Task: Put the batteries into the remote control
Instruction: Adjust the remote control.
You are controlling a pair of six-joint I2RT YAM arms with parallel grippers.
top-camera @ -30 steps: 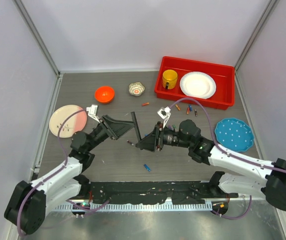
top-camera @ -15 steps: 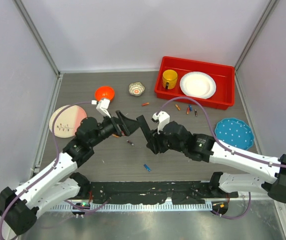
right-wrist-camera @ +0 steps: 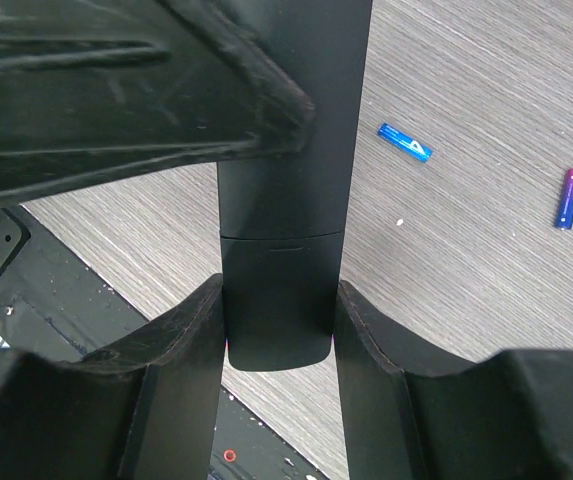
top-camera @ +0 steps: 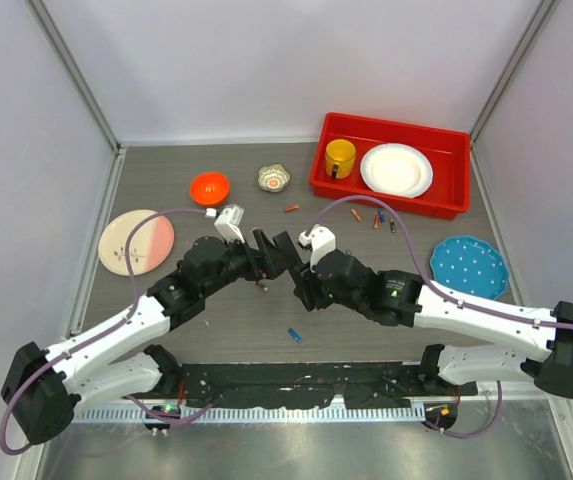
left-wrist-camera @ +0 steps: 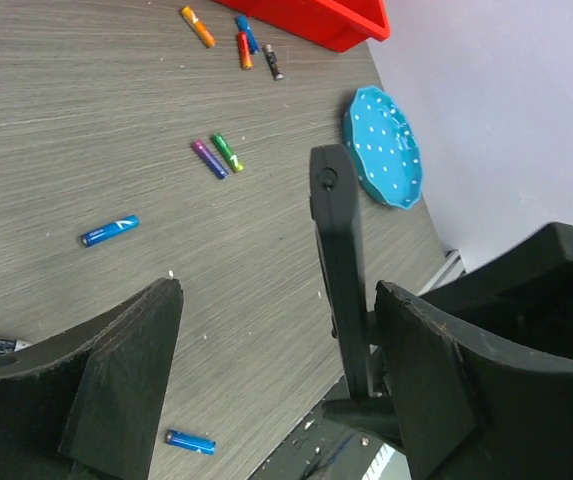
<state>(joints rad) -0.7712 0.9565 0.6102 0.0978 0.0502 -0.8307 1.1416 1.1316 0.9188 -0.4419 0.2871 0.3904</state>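
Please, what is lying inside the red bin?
The red bin holds a yellow mug at its left and a white plate beside it. The plate covers the bin's floor beneath it, so anything under it cannot be seen.

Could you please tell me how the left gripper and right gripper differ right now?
The right gripper is shut on the remote control; the left gripper grips nothing. The right gripper's jaws press the remote's sides, while the left gripper's jaws stand wide around it. Both meet at the remote.
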